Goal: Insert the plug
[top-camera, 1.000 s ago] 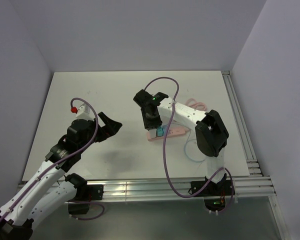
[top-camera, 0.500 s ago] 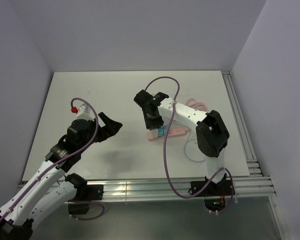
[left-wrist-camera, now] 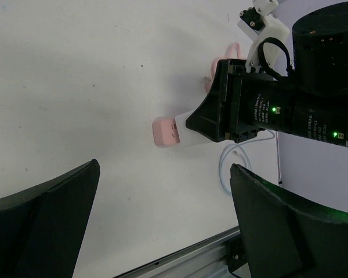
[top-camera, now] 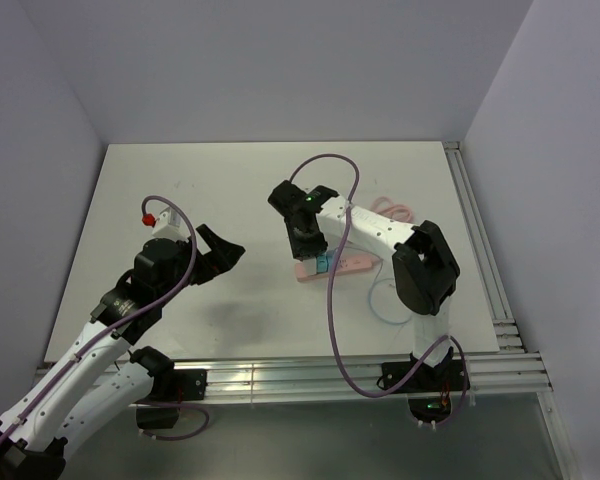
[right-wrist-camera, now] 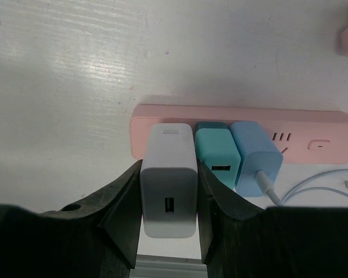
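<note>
Hardly anything moved this last second. My right gripper (right-wrist-camera: 169, 169) clamps white block (right-wrist-camera: 168, 200) beside plug (right-wrist-camera: 216, 157); left gripper (left-wrist-camera: 163, 169) gapes wide.

Smooth moulded plastics on a dull white bench (right-wrist-camera: 75, 63)
The plug (right-wrist-camera: 217, 152) is smooth teal plastic with a soft satin sheen, as are the white charger (right-wrist-camera: 168, 191) and blue charger (right-wrist-camera: 254, 152) beside it. The pink power strip (right-wrist-camera: 313, 134) looks like matt plastic. The bench surface is faintly streaked and weakly reflective. The right fingers (right-wrist-camera: 123, 205) are matt black plastic.
</note>
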`<state>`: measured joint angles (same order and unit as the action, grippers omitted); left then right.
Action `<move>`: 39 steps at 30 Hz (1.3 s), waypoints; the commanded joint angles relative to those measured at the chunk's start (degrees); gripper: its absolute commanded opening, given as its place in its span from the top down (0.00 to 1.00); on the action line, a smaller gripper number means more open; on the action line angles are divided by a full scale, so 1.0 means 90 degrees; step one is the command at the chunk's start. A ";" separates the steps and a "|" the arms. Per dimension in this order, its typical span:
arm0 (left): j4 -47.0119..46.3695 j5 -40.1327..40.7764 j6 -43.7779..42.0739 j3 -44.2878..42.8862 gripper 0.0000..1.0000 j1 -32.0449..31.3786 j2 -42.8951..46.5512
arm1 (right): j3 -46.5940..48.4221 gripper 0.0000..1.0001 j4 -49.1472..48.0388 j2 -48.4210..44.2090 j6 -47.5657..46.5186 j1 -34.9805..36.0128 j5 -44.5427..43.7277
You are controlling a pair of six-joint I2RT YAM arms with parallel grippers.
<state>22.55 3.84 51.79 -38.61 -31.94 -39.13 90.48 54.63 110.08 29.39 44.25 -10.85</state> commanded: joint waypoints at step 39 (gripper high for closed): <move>-0.0103 -0.0075 -0.0012 0.0052 0.01 0.0024 0.0286 | -0.0209 1.00 0.0131 0.0151 -0.0111 -0.0171 0.0123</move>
<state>22.57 3.79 51.81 -38.57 -31.94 -36.95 88.62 52.60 109.75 28.47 43.07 -7.07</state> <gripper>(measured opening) 0.995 0.433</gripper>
